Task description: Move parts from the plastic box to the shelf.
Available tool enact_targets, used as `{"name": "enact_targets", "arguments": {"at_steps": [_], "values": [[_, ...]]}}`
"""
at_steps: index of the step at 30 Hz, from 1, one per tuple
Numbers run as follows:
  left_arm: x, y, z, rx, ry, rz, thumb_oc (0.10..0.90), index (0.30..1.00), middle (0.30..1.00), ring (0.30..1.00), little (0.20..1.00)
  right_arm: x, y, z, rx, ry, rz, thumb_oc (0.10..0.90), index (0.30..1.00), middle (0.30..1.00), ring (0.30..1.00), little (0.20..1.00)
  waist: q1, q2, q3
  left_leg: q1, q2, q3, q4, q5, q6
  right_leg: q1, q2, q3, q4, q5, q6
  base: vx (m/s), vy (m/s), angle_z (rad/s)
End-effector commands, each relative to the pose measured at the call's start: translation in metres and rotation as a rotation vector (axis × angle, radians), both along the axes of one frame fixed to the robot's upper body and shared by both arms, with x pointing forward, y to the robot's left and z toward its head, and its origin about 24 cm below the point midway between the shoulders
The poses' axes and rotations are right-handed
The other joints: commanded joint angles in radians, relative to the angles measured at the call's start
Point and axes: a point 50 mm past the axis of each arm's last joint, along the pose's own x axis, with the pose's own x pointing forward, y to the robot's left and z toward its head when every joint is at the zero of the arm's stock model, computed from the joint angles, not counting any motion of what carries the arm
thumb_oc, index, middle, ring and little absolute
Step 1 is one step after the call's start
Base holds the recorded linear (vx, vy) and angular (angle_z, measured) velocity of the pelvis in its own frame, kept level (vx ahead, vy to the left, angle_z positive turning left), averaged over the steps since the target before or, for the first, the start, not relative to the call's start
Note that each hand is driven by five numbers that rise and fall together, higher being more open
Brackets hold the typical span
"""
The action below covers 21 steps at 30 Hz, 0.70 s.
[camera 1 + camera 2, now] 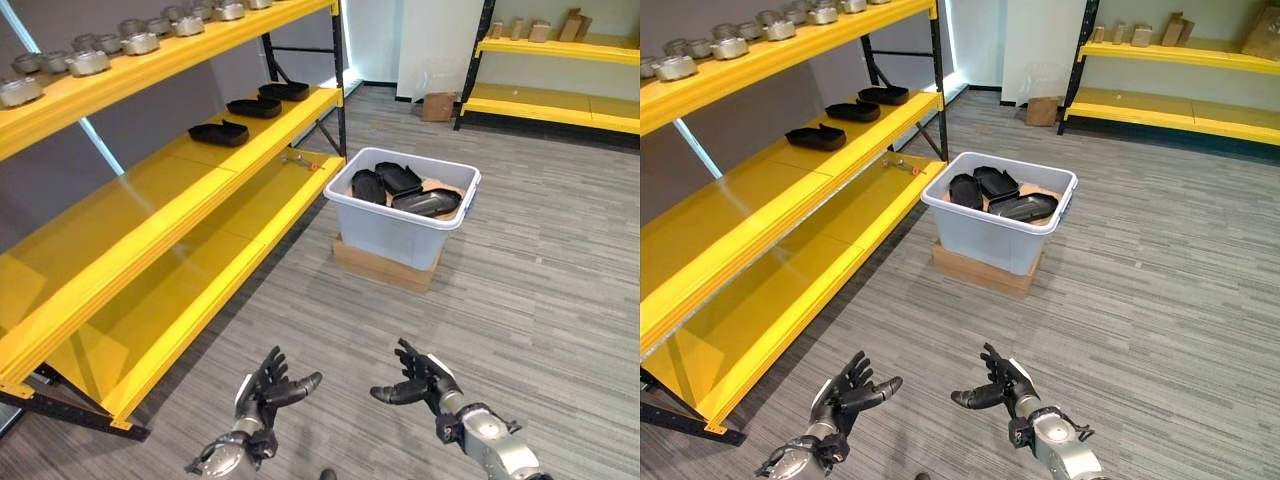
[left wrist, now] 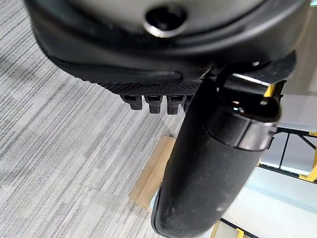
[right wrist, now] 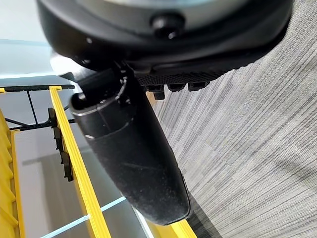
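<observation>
A pale grey plastic box (image 1: 400, 232) stands on a flat cardboard base (image 1: 385, 265) on the floor ahead. Several black moulded parts (image 1: 400, 190) lie inside it. Three more black parts (image 1: 220, 132) rest on the middle level of the yellow shelf (image 1: 180, 215) to the left. My left hand (image 1: 265, 388) and right hand (image 1: 420, 380) hover high above the floor, well short of the box, palms turned toward each other. Both are open with relaxed fingers and hold nothing.
Grey metal parts (image 1: 85, 62) line the shelf's top level. A second yellow shelf (image 1: 560, 75) stands at the far right wall with cardboard pieces on it. A small cardboard box (image 1: 437, 106) sits on the floor beyond. Grey floor stretches between my hands and the plastic box.
</observation>
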Motion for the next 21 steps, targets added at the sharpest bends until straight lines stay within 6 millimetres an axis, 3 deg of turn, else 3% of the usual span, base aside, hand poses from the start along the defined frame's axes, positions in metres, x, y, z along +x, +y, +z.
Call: {"name": "enact_targets", "arguments": {"at_steps": [1, 6, 7, 8, 11, 13, 17, 18, 21], "values": [[0.032, 0.011, 0.036, 0.055, -0.23, -0.021, 0.9, 1.0, 1.0, 1.0, 1.0, 0.032, 0.024, 0.033, 0.088, -0.198, 0.058, 0.9, 1.0, 1.0, 1.0, 1.0, 0.015, -0.038, -0.029, 0.026, 0.026, 0.005, 0.008, -0.036, -0.022, -0.02, -0.081, 0.014, 0.054, -0.01, 0.074, -0.03, 0.047, -0.13], [0.033, 0.014, 0.039, 0.07, -0.24, -0.021, 0.9, 1.0, 1.0, 1.0, 1.0, 0.034, 0.025, 0.032, 0.091, -0.192, 0.058, 0.9, 1.0, 1.0, 1.0, 1.0, 0.024, -0.037, -0.012, 0.016, 0.006, -0.005, 0.051, -0.068, 0.004, -0.062, -0.112, 0.019, 0.158, -0.037, 0.081, -0.03, 0.097, -0.15], [0.031, 0.016, 0.039, 0.085, -0.24, -0.025, 0.9, 1.0, 1.0, 1.0, 1.0, 0.029, 0.024, 0.031, 0.092, -0.186, 0.057, 0.9, 1.0, 1.0, 1.0, 1.0, 0.016, -0.029, 0.0, 0.032, -0.018, -0.021, 0.051, -0.081, 0.031, -0.111, -0.145, 0.024, 0.284, -0.042, 0.099, -0.03, 0.203, -0.03], [0.031, 0.016, 0.039, 0.085, -0.24, -0.025, 0.9, 1.0, 1.0, 1.0, 1.0, 0.029, 0.024, 0.031, 0.092, -0.186, 0.057, 0.9, 1.0, 1.0, 1.0, 1.0, 0.017, -0.03, -0.001, 0.031, -0.02, -0.02, 0.051, -0.081, 0.031, -0.115, -0.147, 0.026, 0.289, -0.045, 0.1, -0.04, 0.214, -0.03], [0.033, 0.017, 0.043, 0.108, -0.257, -0.04, 0.9, 1.0, 1.0, 1.0, 1.0, 0.024, 0.022, 0.026, 0.102, -0.17, 0.034, 0.9, 1.0, 1.0, 1.0, 1.0, -0.001, -0.028, 0.035, 0.048, -0.041, -0.024, 0.055, -0.087, 0.059, -0.224, -0.178, 0.069, 0.505, 0.096, 0.146, -0.05, 0.121, -0.02], [0.037, 0.017, 0.046, 0.133, -0.271, -0.065, 0.9, 1.0, 1.0, 1.0, 1.0, 0.022, 0.02, 0.026, 0.111, -0.172, 0.016, 0.9, 1.0, 1.0, 1.0, 1.0, -0.018, -0.016, 0.052, 0.054, -0.036, -0.036, 0.065, -0.091, 0.061, -0.283, -0.175, 0.083, 0.573, 0.118, 0.154, 0.0, 0.103, 0.06], [0.04, 0.015, 0.049, 0.135, -0.284, -0.083, 0.9, 1.0, 1.0, 1.0, 1.0, 0.023, 0.015, 0.028, 0.114, -0.176, -0.007, 0.9, 1.0, 1.0, 1.0, 1.0, -0.04, -0.023, 0.061, 0.079, -0.053, -0.05, 0.063, -0.11, 0.06, -0.34, -0.163, 0.082, 0.471, 0.118, 0.135, 0.13, 0.035, 0.14], [0.041, 0.015, 0.05, 0.135, -0.289, -0.086, 0.9, 1.0, 1.0, 1.0, 1.0, 0.024, 0.013, 0.028, 0.111, -0.175, -0.02, 0.9, 1.0, 1.0, 1.0, 1.0, -0.046, -0.042, 0.059, 0.106, -0.07, -0.055, 0.043, -0.129, 0.052, -0.337, -0.192, 0.052, 0.295, 0.145, 0.133, 0.15, -0.05, -0.01], [0.043, 0.016, 0.049, 0.143, -0.287, -0.083, 0.9, 1.0, 1.0, 1.0, 1.0, 0.027, 0.016, 0.028, 0.115, -0.179, -0.022, 0.9, 1.0, 1.0, 1.0, 1.0, -0.056, -0.052, 0.064, 0.131, -0.064, -0.065, 0.029, -0.146, 0.037, -0.338, -0.202, 0.047, 0.171, 0.191, 0.148, 0.19, -0.078, 0.03]]}}
